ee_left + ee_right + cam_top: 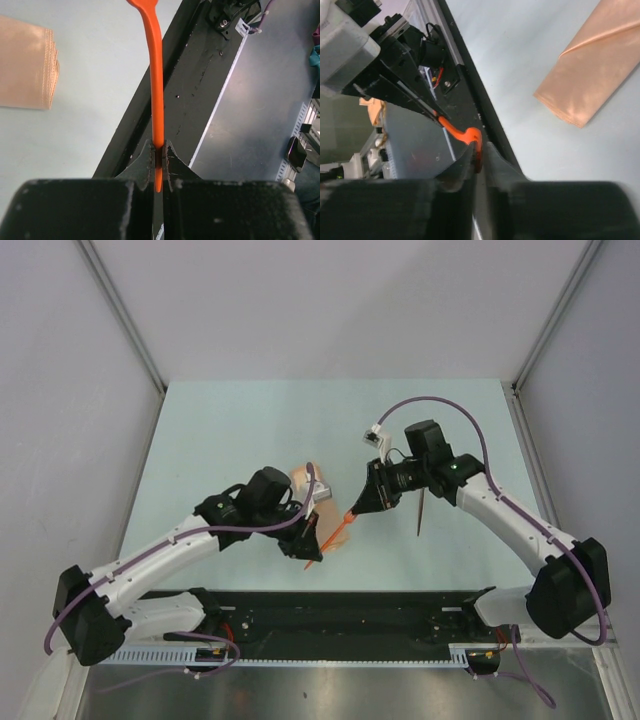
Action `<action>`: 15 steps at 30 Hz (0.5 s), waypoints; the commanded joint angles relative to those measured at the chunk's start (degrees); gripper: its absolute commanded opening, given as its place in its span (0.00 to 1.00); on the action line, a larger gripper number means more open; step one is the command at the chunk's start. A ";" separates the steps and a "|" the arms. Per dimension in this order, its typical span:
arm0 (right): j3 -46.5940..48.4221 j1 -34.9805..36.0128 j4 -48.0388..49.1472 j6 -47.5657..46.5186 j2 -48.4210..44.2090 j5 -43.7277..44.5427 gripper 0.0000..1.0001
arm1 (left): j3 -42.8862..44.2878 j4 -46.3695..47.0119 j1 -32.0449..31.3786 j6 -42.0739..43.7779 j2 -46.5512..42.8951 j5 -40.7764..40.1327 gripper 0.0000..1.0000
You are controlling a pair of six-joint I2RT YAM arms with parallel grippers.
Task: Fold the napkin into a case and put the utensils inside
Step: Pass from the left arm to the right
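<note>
Left gripper, nearest the bases: jaws pressed together on the handle end of the orange utensil, which is held off the table. Right gripper, just beyond: fingers closed about the curved tip of the same utensil, so both arms carry one piece; step judged a handover or re-grip ahead of insertion. Farther off: the case, folded peach cloth flat on the table, partly hidden by the left wrist, and a dark utensil loose to the right. The next move calls for one gripper to let go and the other to line the piece up with the case's open end.
</note>
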 commanded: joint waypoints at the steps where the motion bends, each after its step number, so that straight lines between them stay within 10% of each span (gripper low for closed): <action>1: 2.91 0.41 -1.20 -1.40 1.18 -2.36 0.00 | 1.57 -0.27 -0.28 2.08 0.63 2.10 0.00; 3: 1.95 0.76 -0.77 0.43 0.83 -2.72 0.00 | 2.45 -1.40 -0.01 1.04 0.63 -0.52 0.00; 10: -18.06 -1.79 21.22 33.89 -13.10 11.41 0.00 | -0.52 8.33 8.95 -13.03 -4.11 -14.61 0.63; 15: -31.87 -0.13 35.51 53.78 -24.72 24.06 0.00 | -6.32 16.06 12.90 -25.14 -7.87 -18.99 0.68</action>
